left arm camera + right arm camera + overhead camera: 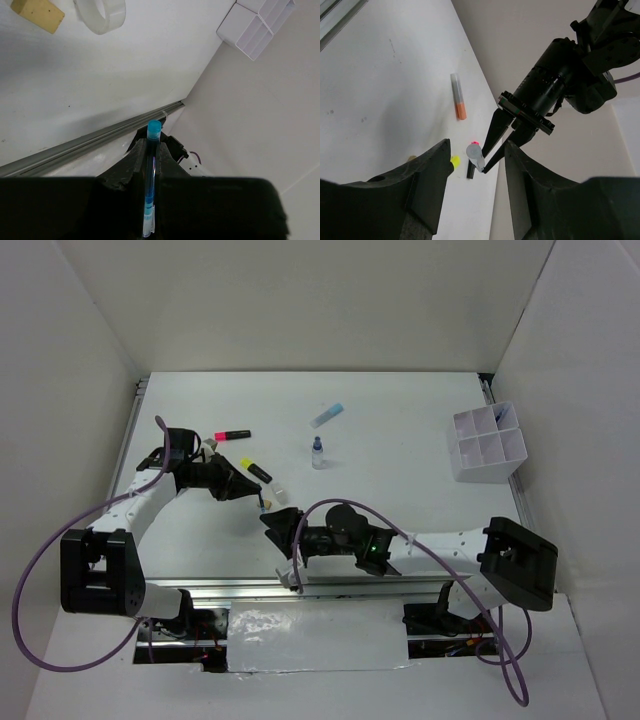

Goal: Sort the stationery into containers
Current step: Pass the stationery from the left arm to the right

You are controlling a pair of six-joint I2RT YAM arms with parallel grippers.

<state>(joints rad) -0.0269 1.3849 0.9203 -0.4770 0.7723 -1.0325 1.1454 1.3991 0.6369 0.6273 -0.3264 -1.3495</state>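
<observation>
Since the blue pen is thin, light and stiff, with a smooth plastic barrel, it will likely pivot or slide if it is pinched near one end. A modest squeeze across the barrel, jaws square to its length, looks like the safest hold, and it hardly seems fragile.

The pen sits clenched in the left end effector, crosswise between the two fingertips, with much of its barrel poking out toward the right end effector. It is near the front middle of the surface and appears to be held clear of it.

The right end effector faces it from just beside, jaws apart and grasping nothing. In the right wrist view the left arm's fingertips show in the gap between its own fingers. This looks like a handover, and the exposed length leaves plenty of barrel to take.

The organiser tray stands at the far right, well apart from both arms.
</observation>
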